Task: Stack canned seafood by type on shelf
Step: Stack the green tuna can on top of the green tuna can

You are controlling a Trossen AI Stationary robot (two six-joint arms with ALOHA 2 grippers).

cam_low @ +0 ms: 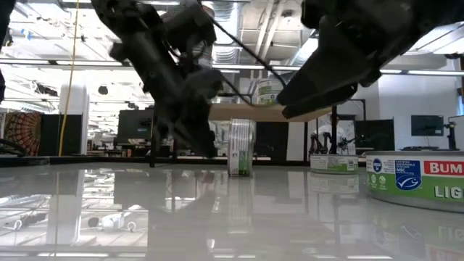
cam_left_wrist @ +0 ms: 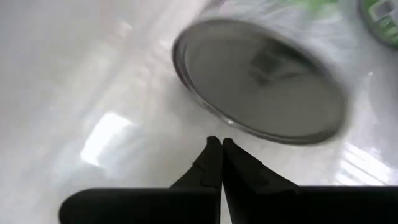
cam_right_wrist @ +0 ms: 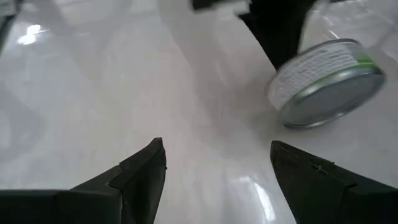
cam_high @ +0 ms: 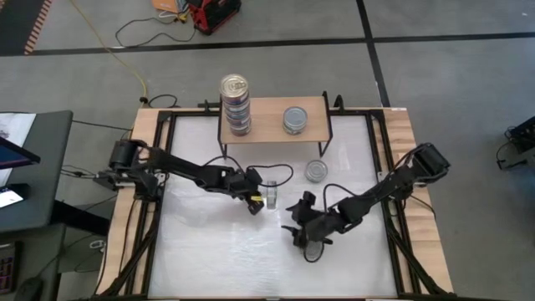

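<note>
My left gripper (cam_high: 256, 206) is pinched together just beside a tin on edge (cam_high: 271, 194), near the shelf (cam_high: 276, 119). I judge I should nudge it flat before gripping. My right gripper (cam_high: 305, 242) waits with fingers apart.

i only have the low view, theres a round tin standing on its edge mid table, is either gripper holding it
Observer: No. The left gripper is shut on nothing, right beside the silver round tin on edge.
Operator: and the right one
Observer: The right gripper is open and empty, over bare white table nearer the front.
Operator: whats on the shelf
Observer: The low light-wood shelf has a tall gold-lidded stack of tins at its left end and a silver-lidded tin at its right.
</note>
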